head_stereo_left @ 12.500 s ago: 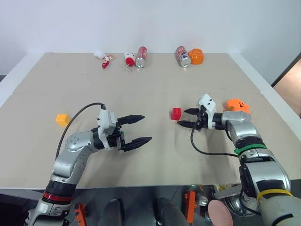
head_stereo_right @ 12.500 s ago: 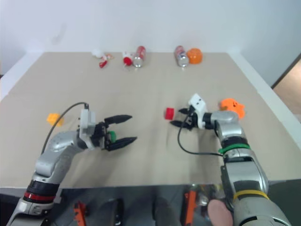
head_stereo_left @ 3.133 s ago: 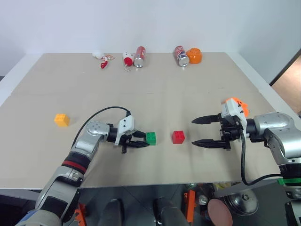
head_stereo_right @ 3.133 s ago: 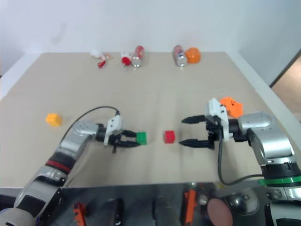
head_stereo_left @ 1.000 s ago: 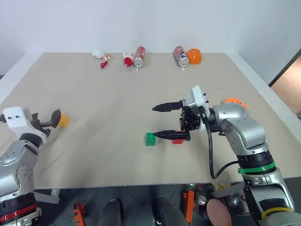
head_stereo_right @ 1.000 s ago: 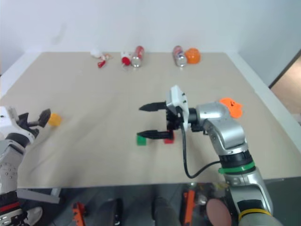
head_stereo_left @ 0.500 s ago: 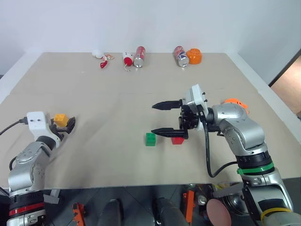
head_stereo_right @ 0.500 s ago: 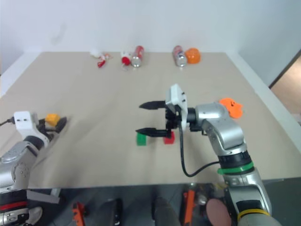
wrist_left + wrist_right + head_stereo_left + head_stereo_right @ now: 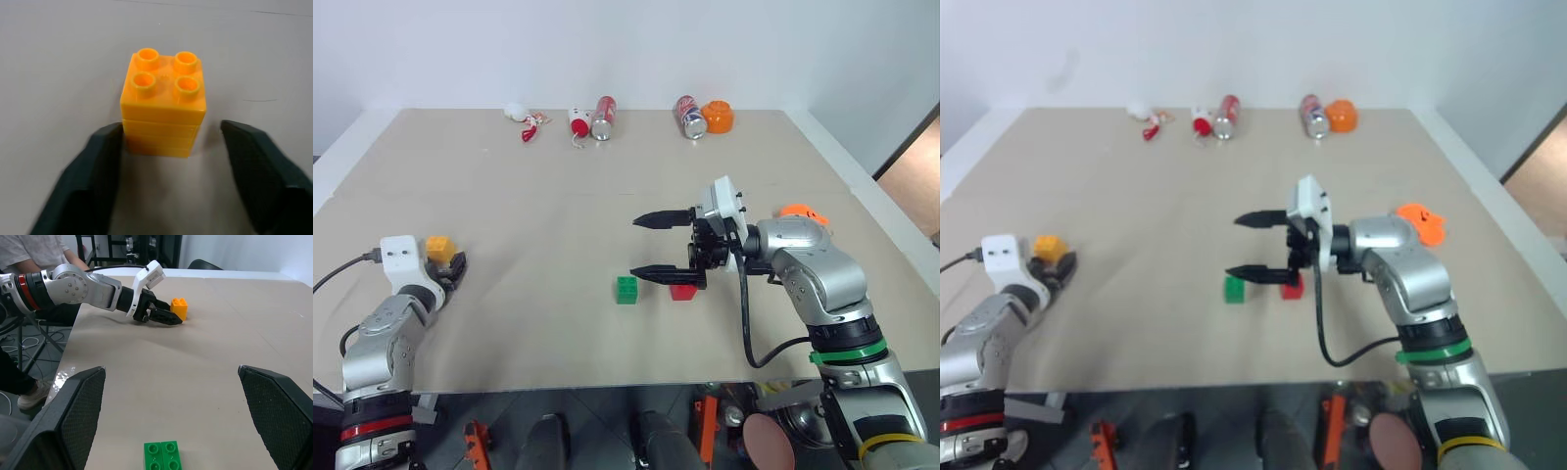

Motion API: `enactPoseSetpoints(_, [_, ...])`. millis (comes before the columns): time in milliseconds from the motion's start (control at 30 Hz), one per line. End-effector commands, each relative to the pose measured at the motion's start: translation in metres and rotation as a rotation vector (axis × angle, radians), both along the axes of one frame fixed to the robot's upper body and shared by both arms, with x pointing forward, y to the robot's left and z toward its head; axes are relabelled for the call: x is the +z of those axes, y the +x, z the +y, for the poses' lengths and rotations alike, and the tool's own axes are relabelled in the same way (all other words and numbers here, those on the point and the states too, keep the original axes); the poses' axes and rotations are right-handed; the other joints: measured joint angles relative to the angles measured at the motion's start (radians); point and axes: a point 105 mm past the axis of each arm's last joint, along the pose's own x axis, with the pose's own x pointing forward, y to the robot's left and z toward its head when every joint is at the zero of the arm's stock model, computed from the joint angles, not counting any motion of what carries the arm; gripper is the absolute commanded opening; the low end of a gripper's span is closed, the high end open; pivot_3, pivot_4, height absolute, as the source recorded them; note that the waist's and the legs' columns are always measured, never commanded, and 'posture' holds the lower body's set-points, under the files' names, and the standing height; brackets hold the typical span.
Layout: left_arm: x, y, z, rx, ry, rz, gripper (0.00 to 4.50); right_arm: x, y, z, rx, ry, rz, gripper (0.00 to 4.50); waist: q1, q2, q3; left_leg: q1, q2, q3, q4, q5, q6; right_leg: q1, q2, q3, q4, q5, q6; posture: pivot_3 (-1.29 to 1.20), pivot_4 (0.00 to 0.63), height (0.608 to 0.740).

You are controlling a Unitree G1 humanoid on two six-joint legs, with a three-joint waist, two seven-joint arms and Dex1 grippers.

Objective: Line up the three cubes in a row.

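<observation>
You see the left gripper (image 9: 164, 147) part-open around the yellow-orange cube (image 9: 164, 105) at the table's left, one finger touching it, while the right gripper (image 9: 656, 245) hovers wide open, empty, above the red cube (image 9: 683, 291) beside the green cube (image 9: 626, 289).

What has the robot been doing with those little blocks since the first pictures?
The green block was carried by the left hand and left beside the red block. That hand then swung out to the yellow-orange block and now straddles it, one finger touching. The right hand moved over the red block, open. The cans at the back stayed put.
</observation>
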Motion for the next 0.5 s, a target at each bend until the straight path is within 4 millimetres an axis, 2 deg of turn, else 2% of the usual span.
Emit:
enactPoseSetpoints(33, [0.008,0.002,0.001,0.012,-0.002,-0.027,1.57,0.015,-0.003,-0.005,0.004,0.018,-0.052,4.50,0.000,0.000,0.000,0.000,0.000,0.000,0.000,0.000,0.000,0.000,0.000,0.000,0.000,0.000,0.000,0.00,0.150,0.740])
enactPoseSetpoints(67, [0.009,0.003,0.000,0.008,-0.003,-0.027,1.31,0.016,-0.002,-0.005,-0.002,0.020,-0.054,4.50,0.000,0.000,0.000,0.000,0.000,0.000,0.000,0.000,0.000,0.000,0.000,0.000,0.000,0.000,0.000,0.00,0.150,0.740])
enactPoseSetpoints(100, [0.009,0.003,-0.001,0.005,-0.002,-0.030,1.27,0.016,-0.001,-0.006,-0.008,0.021,-0.054,4.50,0.000,0.000,0.000,0.000,0.000,0.000,0.000,0.000,0.000,0.000,0.000,0.000,0.000,0.000,0.000,0.00,0.150,0.740])
enactPoseSetpoints(233, [0.011,0.005,-0.003,-0.008,0.027,-0.032,1.27,0.017,0.001,-0.008,-0.019,0.023,-0.056,4.50,0.000,0.000,0.000,0.000,0.000,0.000,0.000,0.000,0.000,0.000,0.000,0.000,0.000,0.000,0.000,0.00,0.150,0.740])
enactPoseSetpoints(333, [0.021,0.008,-0.007,-0.060,0.088,-0.064,1.27,0.020,0.001,-0.013,-0.027,0.020,-0.060,4.50,0.000,0.000,0.000,0.000,0.000,0.000,0.000,0.000,0.000,0.000,0.000,0.000,0.000,0.000,0.000,0.00,0.150,0.740])
enactPoseSetpoints(500, [0.049,0.013,-0.036,-0.319,0.139,-0.175,1.27,0.026,0.000,-0.035,-0.051,-0.002,-0.039,4.50,0.002,-0.001,0.000,-0.002,0.000,0.000,0.000,0.000,0.000,-0.001,-0.001,-0.001,-0.002,0.000,0.000,0.00,0.150,0.740])
